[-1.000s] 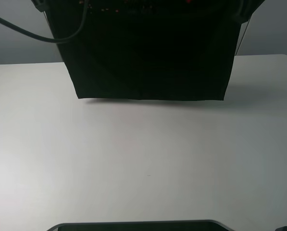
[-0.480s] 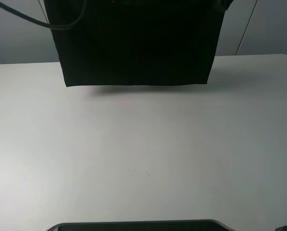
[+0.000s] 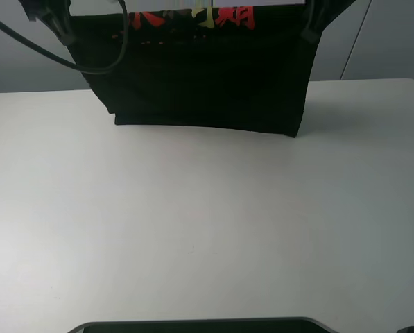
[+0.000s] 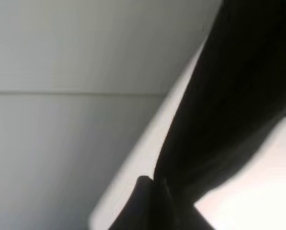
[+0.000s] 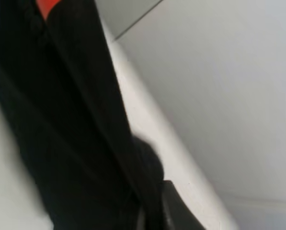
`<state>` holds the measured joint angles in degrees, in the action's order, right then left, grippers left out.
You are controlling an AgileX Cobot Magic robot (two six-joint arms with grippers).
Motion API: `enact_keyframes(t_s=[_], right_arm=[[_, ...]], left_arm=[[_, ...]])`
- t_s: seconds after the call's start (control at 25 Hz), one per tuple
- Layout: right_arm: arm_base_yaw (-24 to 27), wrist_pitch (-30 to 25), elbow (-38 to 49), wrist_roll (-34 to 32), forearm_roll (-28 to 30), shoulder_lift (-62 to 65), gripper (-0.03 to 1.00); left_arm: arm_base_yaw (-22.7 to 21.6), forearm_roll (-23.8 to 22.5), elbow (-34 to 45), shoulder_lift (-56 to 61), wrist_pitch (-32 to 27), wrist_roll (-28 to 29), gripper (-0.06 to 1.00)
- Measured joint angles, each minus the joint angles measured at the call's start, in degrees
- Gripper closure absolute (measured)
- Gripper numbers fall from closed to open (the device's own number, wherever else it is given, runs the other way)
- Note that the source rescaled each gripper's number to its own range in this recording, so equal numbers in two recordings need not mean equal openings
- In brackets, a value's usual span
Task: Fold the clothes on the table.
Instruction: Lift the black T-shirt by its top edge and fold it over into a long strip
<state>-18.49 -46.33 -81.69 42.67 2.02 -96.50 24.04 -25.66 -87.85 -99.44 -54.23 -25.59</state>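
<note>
The black T-shirt (image 3: 207, 83) hangs spread between my two grippers over the far part of the white table (image 3: 207, 229). Red and yellow characters (image 3: 220, 15) show near its top. Its bottom edge reaches the tabletop or hangs just above it. My left gripper (image 3: 54, 17) holds the shirt's upper left corner and my right gripper (image 3: 311, 28) the upper right; both are cut off by the frame's top. In the left wrist view black cloth (image 4: 229, 105) runs from dark fingers (image 4: 145, 203). The right wrist view shows black cloth (image 5: 61, 120) with red print (image 5: 47, 5).
A black cable (image 3: 68, 62) loops from the left arm in front of the shirt's left side. A grey wall (image 3: 387, 41) stands behind the table. A dark edge (image 3: 193, 325) lies along the near side of the table.
The shirt has come down and away from the camera, so its printed chest now shows at the top. Its bottom edge now reaches the far tabletop and slants slightly lower on the right.
</note>
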Motion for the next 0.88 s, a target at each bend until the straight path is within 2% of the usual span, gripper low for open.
enact_keyframes(t_s=[0.16,0.36,0.44,0.64,0.88], right_arm=[[0.0,-10.0,1.0,0.4,-5.8,0.0,0.95],[0.0,-20.8,1.4,0.6,-12.2,0.0,0.95],[0.0,-22.6,1.4,0.6,-14.6,0.0,0.95],[0.0,-23.3,2.7,0.6,-15.2,0.0,0.95],[0.0,-23.6,10.8,1.3,-15.7,0.0,0.95]], left_arm=[[0.0,10.2,0.0,0.0,-13.0,-4.6,0.94],[0.0,21.6,0.6,0.1,-15.2,-6.7,0.94],[0.0,24.2,0.9,0.1,-15.4,-7.0,0.94],[0.0,25.7,1.9,0.1,-15.3,-7.4,0.94],[0.0,25.7,10.2,0.2,-15.4,-8.8,0.94]])
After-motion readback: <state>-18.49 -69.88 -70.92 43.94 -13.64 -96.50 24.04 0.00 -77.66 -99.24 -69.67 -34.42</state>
